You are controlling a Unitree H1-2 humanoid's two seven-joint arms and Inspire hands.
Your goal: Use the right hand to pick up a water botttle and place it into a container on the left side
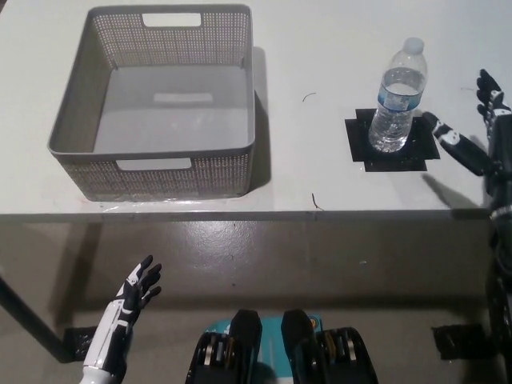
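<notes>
Standing upright on a black tape square on the white worktop, the clear plastic water bottle lies just left of the open, empty black right hand — the nearer one; white left hand idles low, open.

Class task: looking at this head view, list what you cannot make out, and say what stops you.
- Right hand: partly cut off by the picture's right edge.
- Water bottle label: print too small to read.
- Basket: its near inner wall is hidden by its own rim.
- Left hand: forearm cut by the bottom edge.
</notes>
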